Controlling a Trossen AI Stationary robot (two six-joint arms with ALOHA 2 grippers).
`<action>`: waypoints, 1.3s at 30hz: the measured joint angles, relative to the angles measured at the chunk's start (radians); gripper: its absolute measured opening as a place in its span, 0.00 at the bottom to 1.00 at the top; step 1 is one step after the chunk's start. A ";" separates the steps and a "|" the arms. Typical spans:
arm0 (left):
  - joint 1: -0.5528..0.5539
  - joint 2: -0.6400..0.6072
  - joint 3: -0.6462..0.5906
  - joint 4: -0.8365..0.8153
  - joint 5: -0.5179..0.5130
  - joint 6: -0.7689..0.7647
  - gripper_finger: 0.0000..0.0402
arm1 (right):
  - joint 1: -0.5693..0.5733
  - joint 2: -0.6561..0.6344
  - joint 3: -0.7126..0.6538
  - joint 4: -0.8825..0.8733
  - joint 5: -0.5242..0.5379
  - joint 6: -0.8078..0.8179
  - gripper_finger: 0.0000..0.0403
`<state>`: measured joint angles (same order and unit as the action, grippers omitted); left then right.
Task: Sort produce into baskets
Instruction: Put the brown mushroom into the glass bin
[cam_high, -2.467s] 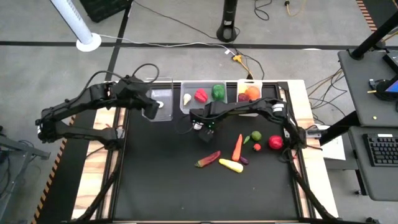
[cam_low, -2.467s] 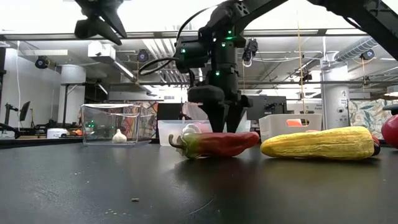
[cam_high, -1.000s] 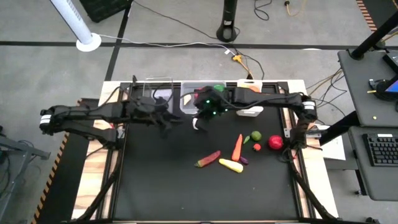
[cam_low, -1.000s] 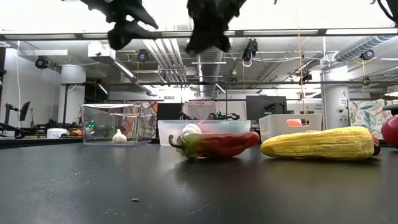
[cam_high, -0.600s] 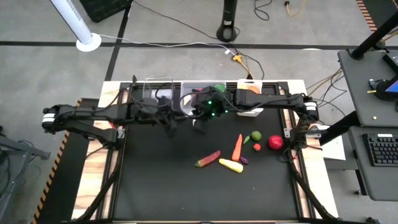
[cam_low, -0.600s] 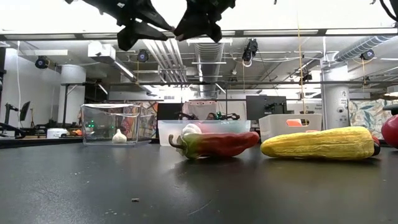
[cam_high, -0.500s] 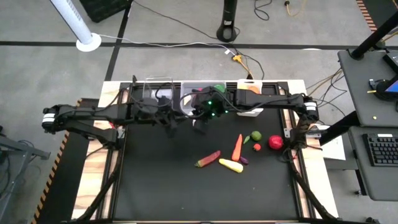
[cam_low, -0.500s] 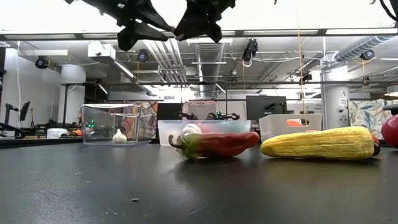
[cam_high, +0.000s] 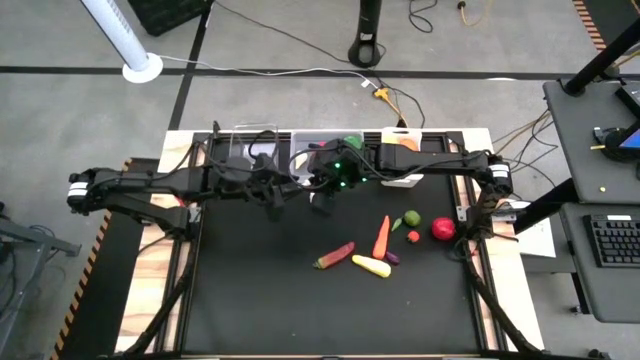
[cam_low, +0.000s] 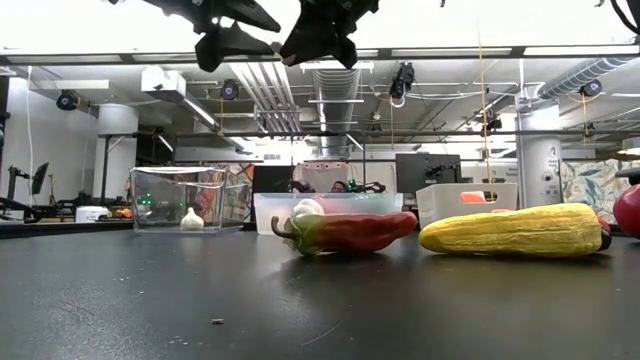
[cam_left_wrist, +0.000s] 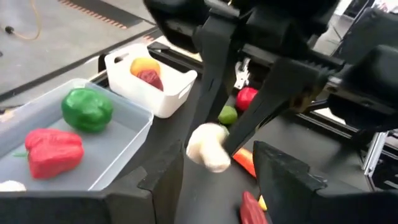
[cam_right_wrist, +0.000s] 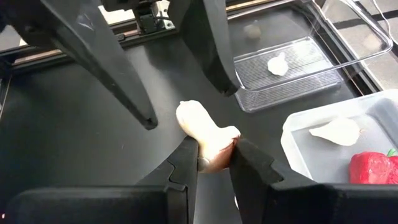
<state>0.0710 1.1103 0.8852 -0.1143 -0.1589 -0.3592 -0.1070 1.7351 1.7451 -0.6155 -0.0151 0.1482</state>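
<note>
Right hand (cam_right_wrist: 211, 155) is pinching a knobby, pale beige ginger root above the matte black counter (cam_high: 300, 300). Left hand (cam_left_wrist: 217, 165) is facing it, fingers spread apart.

The black bench (cam_high: 250, 290) carries three bins along its far edge: a narrow clear bin (cam_high: 240, 150), a wider clear bin (cam_high: 300, 160) and a white bin (cam_high: 400, 180). Toward the bench's near edge from the right end effector (cam_high: 322, 203) lie a red pepper (cam_high: 334, 256), yellow squash (cam_high: 371, 266), carrot (cam_high: 382, 236), green fruit (cam_high: 411, 218) and red apple (cam_high: 442, 229).
</note>
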 joint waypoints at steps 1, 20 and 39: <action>0.000 0.000 0.000 0.000 0.000 0.003 0.43 | 0.000 0.000 0.000 0.000 0.000 0.000 0.17; 0.001 0.024 -0.002 -0.013 0.007 0.000 0.24 | 0.000 0.000 0.000 0.000 0.000 0.010 0.17; 0.001 0.032 0.037 -0.065 0.023 0.011 0.00 | 0.000 -0.003 0.000 0.008 0.000 0.008 0.17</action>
<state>0.0719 1.1419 0.9226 -0.1791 -0.1364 -0.3485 -0.1070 1.7325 1.7454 -0.6077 -0.0147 0.1566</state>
